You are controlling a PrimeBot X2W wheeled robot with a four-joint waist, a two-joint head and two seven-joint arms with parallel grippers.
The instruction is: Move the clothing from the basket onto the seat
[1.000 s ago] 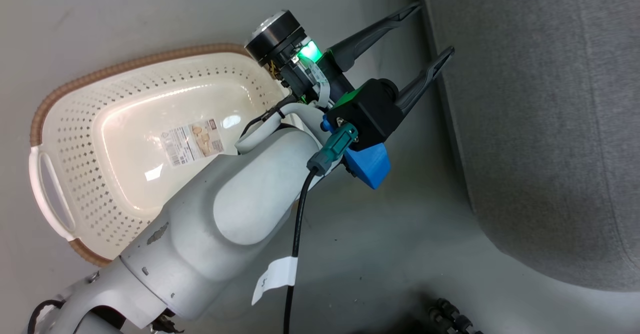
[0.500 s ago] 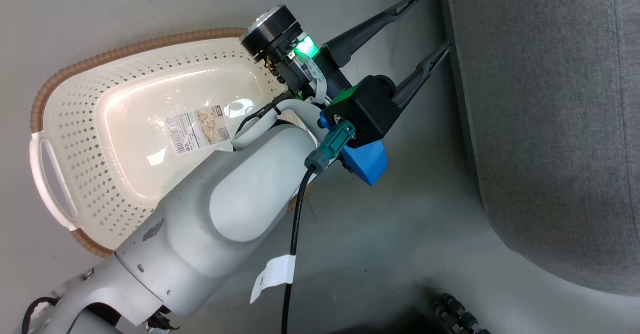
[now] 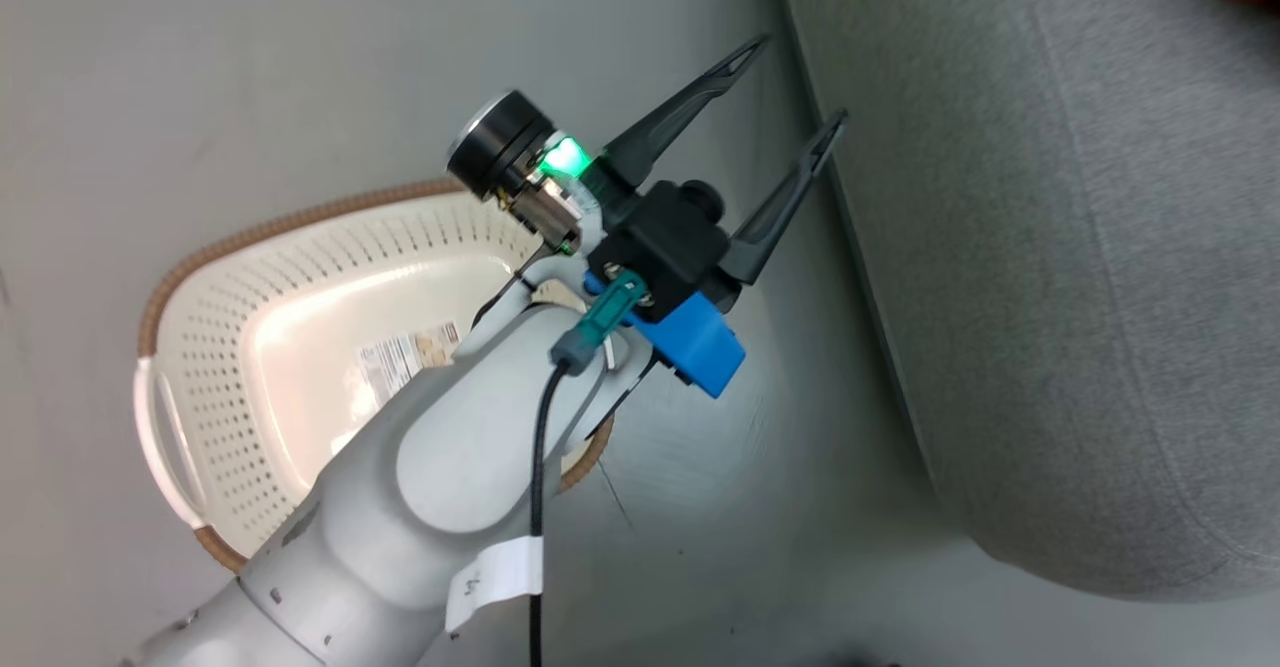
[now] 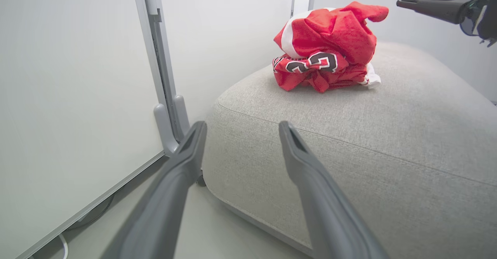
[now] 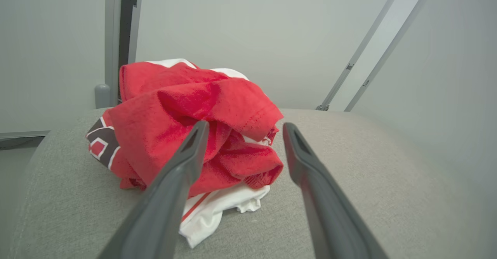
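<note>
Now, the clothing (image 5: 217,103), a crumpled red jersey with black-and-white numbers and a red piece with white trim bunched on top, lies in one heap on the grey seat (image 5: 369,181). It is straight ahead of the right gripper (image 5: 245,125) and close to its tips. That gripper's fingers are spread and hold nothing. The heap's near edge runs behind the finger on that wrist view's left, and we cannot tell whether it touches cloth.

From the left gripper (image 4: 242,125), likewise spread and empty, the heap is further off, ahead and to the right across the cushion. The seat's rounded edge lies just beyond its tips. Behind that gripper, beside its forearm in the head view, the basket (image 3: 215,377) stands on the floor (image 3: 700,507). What we can see of its bottom is bare except for a sticker (image 3: 405,359).

We judge the transfer as good as done, so the step in hand is pulling clear. We would hold the right fingers wide and draw them back along their own line, rising a little, so no fold catches and slides off the cushion. The left arm has open floor around it and should retreat freely.
</note>
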